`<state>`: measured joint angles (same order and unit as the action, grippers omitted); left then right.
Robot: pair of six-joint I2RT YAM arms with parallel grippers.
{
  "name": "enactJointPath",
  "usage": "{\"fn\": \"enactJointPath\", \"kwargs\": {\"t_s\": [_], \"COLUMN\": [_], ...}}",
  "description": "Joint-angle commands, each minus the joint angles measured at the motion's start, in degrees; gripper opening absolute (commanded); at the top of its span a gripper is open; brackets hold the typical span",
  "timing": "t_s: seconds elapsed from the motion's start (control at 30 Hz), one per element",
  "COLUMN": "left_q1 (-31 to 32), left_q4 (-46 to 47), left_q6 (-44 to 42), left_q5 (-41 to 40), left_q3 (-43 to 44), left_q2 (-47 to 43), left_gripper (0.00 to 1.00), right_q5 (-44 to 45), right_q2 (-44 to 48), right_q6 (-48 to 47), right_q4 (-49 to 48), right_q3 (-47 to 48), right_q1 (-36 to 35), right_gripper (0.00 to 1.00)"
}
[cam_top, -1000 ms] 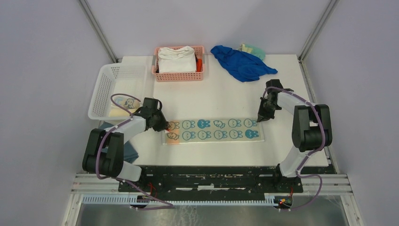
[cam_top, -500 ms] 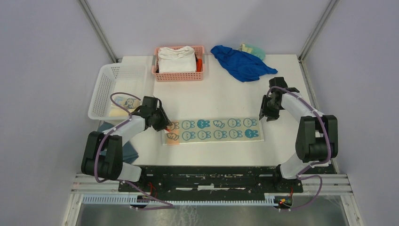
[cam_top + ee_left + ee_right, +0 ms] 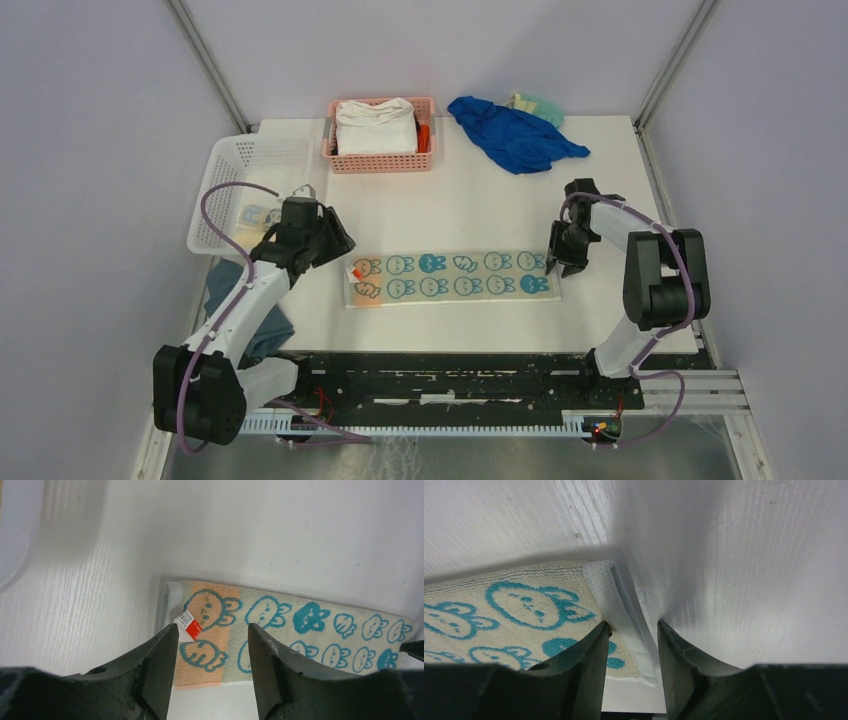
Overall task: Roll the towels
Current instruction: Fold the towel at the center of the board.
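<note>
Robotics lab test cell, seen from above. A white table (image 3: 470, 210) fills the centre of the frame, boxed in by plain grey-lilac walls (image 3: 100, 150), with bare aluminium posts (image 3: 205, 62) slanting up at upper left and upper right. Along the bottom, a left arm (image 3: 245, 300) and a right arm (image 3: 650, 270) are bolted to a black plate (image 3: 440, 365) on slotted metal rails (image 3: 450, 398), with purple cables (image 3: 238, 184) looping along them. On the table sit a white basket (image 3: 225, 175) at left, a pink basket (image 3: 380, 165) of folded cloth at top centre, a blue cloth (image 3: 510, 135) at upper right, and a towel (image 3: 450, 276) spread flat in the centre.
</note>
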<state>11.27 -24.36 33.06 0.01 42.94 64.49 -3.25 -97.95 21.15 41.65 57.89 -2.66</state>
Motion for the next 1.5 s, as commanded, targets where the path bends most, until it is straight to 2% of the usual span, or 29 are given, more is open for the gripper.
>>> {"fn": "enactJointPath", "kwargs": {"t_s": [0.0,0.1,0.2,0.33,0.43,0.5,0.73,0.87,1.0,1.1,1.3,1.47], "left_q1": [-0.14,-0.17,-0.16,-0.15,-0.17,-0.13,-0.10,0.20,1.13,2.00,5.39,6.59], "left_q4": [-2.16,-2.95,-3.91,-4.30,-2.81,-1.43,1.98,5.46,9.65,12.96,20.02,22.61], "left_q6": [-1.33,-0.55,-0.11,0.54,1.18,1.71,2.91,4.98,7.32,9.41,13.63,15.62], "left_q5": [-3.49,-5.03,-5.63,-4.95,-1.75,0.76,7.81,12.95,16.04,18.22,19.94,20.53], "left_q3": [0.37,-0.03,0.19,0.30,-0.30,-1.16,-3.89,-5.40,-6.36,-6.64,-7.10,-6.59], "left_q2": [-1.83,-3.55,-4.58,-5.11,-5.35,-5.22,-2.96,0.07,3.43,6.58,13.06,18.69], "left_gripper": [0.63,0.70,0.75,0.77,0.90,0.94,0.94,0.94,0.94,0.92,0.82,0.71], "right_q5": [-1.32,-1.33,-1.41,-0.74,0.68,4.61,25.00,28.05,23.43,18.13,4.80,-1.92], "right_q2": [-3.17,-5.30,-6.99,-7.61,-8.20,-7.76,-2.11,1.08,0.93,2.61,3.86,1.87], "right_q6": [-0.37,-0.72,-1.03,-1.11,-0.88,-0.54,3.72,4.30,1.59,-0.11,-0.82,2.48], "right_q4": [-2.03,-0.97,0.26,1.27,2.19,3.64,10.31,10.59,13.18,14.18,16.28,14.08], "right_q3": [-0.66,-0.55,-0.18,0.53,1.56,2.88,10.20,14.79,19.61,20.24,22.24,24.82], "right_q1": [-0.76,-1.76,-2.68,-3.07,-3.30,-3.24,-1.12,0.69,0.02,-3.09,-10.77,-18.74], "right_gripper": [0.49,0.48,0.44,0.24,0.10,0.02,0.00,0.00,0.00,0.01,0.01,0.01]}}
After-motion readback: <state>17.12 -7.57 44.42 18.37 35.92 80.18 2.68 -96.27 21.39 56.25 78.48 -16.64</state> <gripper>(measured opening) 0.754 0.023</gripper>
